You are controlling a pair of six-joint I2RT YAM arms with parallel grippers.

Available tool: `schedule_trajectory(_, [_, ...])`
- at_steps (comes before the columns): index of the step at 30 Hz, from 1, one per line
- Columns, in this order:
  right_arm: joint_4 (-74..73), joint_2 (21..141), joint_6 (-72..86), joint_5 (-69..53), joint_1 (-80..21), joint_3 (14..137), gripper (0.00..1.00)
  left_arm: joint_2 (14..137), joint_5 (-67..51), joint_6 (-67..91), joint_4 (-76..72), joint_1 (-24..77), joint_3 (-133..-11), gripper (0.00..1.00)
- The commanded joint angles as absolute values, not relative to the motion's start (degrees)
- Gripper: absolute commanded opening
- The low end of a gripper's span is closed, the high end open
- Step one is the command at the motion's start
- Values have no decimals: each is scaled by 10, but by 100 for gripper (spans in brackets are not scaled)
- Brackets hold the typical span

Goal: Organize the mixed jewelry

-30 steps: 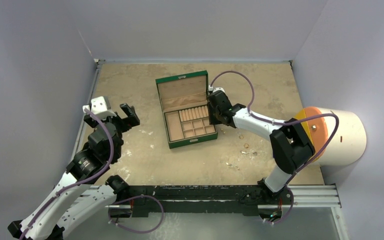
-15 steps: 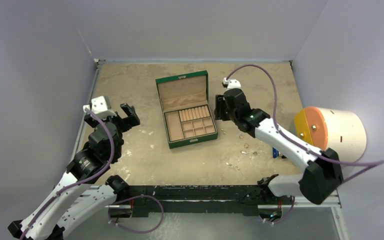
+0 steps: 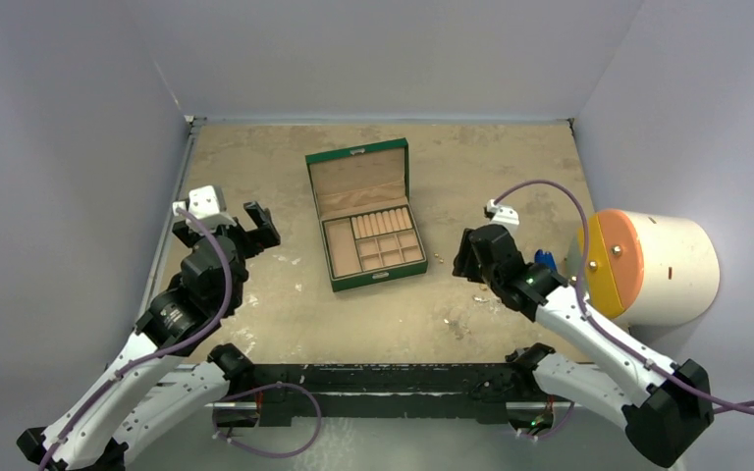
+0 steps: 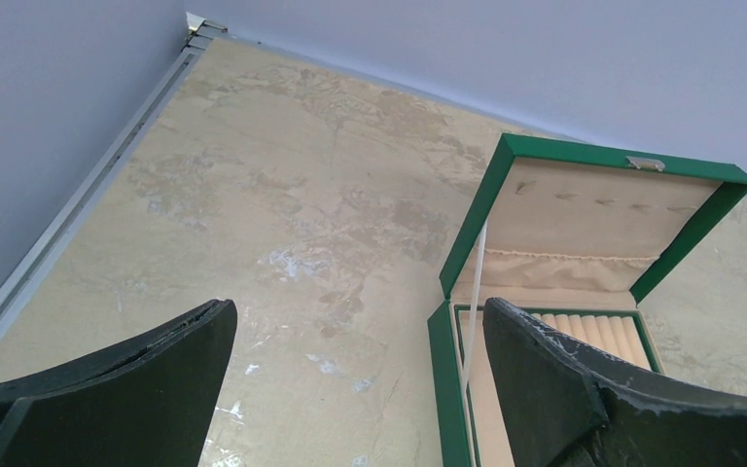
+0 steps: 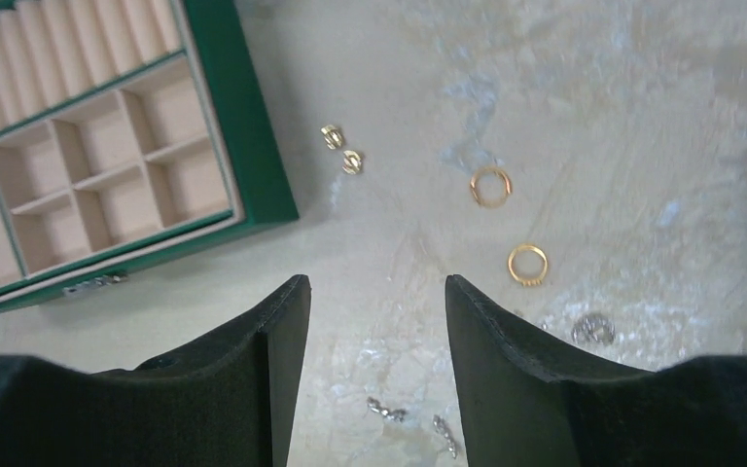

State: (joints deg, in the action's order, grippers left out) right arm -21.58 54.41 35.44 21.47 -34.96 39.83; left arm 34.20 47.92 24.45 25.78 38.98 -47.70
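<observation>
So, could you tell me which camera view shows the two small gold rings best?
The right wrist view: both small gold rings show clearly. The top view gives at best specks; the left wrist view misses them.

Two arms, the left arm (image 3: 123,378) and the right arm (image 3: 589,329), are each built of smooth white shell links joined by black cylindrical joints. A purple cable (image 3: 221,280) loops along each arm, meeting a small white block (image 3: 203,203) at the wrist. The fingers (image 4: 136,379) are matte black wedges with scuffed, pale-flecked edges.
</observation>
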Motion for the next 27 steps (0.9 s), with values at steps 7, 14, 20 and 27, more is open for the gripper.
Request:
schedule_trajectory(7, [-254, 537, 486, 317, -348, 339, 56, 345, 470, 236, 242, 385, -494, 98])
schedule_trajectory(14, [-200, 592, 440, 352, -338, 350, 54, 346, 468, 236, 242, 385, -496, 98])
schedule_trajectory(20, [-147, 651, 348, 314, -316, 372, 50, 343, 465, 236, 241, 385, -496, 98])
schedule_trajectory(27, [-84, 689, 268, 212, -265, 373, 45, 340, 464, 236, 241, 385, -495, 98])
